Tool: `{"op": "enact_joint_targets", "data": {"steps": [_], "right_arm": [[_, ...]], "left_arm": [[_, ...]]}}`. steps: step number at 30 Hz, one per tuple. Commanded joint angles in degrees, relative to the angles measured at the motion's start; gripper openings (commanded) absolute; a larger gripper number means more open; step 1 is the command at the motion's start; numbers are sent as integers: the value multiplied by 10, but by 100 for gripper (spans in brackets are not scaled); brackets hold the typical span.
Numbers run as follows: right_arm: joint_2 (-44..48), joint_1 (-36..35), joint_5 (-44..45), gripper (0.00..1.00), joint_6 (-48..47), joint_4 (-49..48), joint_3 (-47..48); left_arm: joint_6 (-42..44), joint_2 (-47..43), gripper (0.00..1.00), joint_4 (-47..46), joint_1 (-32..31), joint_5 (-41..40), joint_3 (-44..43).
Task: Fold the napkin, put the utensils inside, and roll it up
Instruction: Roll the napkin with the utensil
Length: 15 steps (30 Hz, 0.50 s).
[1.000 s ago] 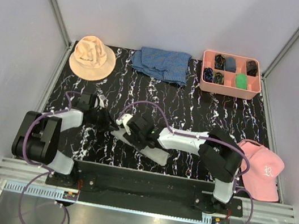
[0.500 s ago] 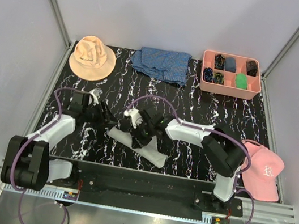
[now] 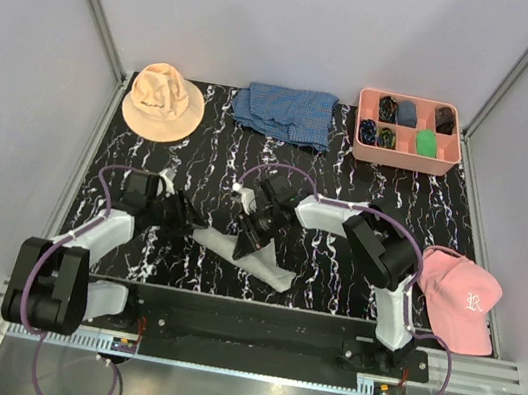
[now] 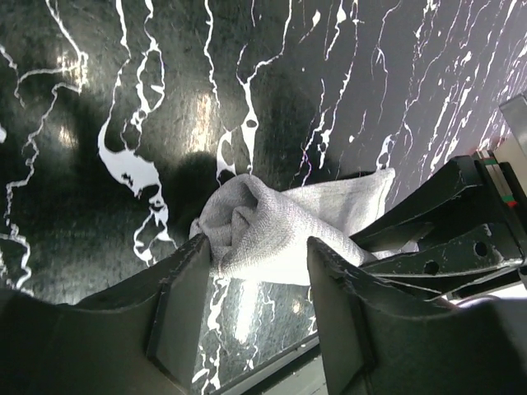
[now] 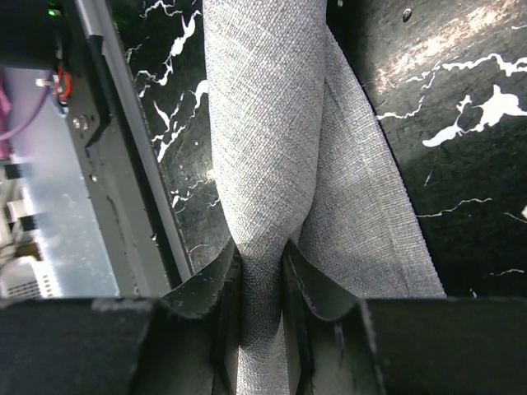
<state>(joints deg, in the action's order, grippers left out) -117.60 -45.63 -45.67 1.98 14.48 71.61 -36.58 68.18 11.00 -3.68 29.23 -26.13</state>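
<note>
Near the front edge of the black, white-veined marble-pattern table (image 3: 201,147), left of centre, lies the light-grey woven cloth napkin (image 3: 267,269), rolled into a tube. Its long axis runs diagonally, from its left end, farther back, to its right end, close to the front edge. No utensils show in any view; whether they sit inside the roll cannot be told.

The left gripper (image 3: 187,220) is at the left end of the roll. Its fingers (image 4: 177,304) stand spread, with the bunched cloth end lying between the tips; the cloth is not clamped.

The right gripper (image 3: 245,240) is over the middle of the roll, in line with its long axis. Its fingers (image 5: 210,284) are pressed in on a ridge of cloth, pinching the napkin between them.

Both arms reach the roll; the right one alone holds it.
</note>
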Motion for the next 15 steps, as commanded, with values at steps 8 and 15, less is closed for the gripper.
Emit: {"op": "enact_joint_targets", "data": {"steps": [8,15], "right_arm": [[4,21,-9,53,18,5,27],[91,21,109,65,16,56,42]], "left_arm": [[-7,56,0,-59,2,26,0],[-8,88,0,-48,2,28,-19]]}}
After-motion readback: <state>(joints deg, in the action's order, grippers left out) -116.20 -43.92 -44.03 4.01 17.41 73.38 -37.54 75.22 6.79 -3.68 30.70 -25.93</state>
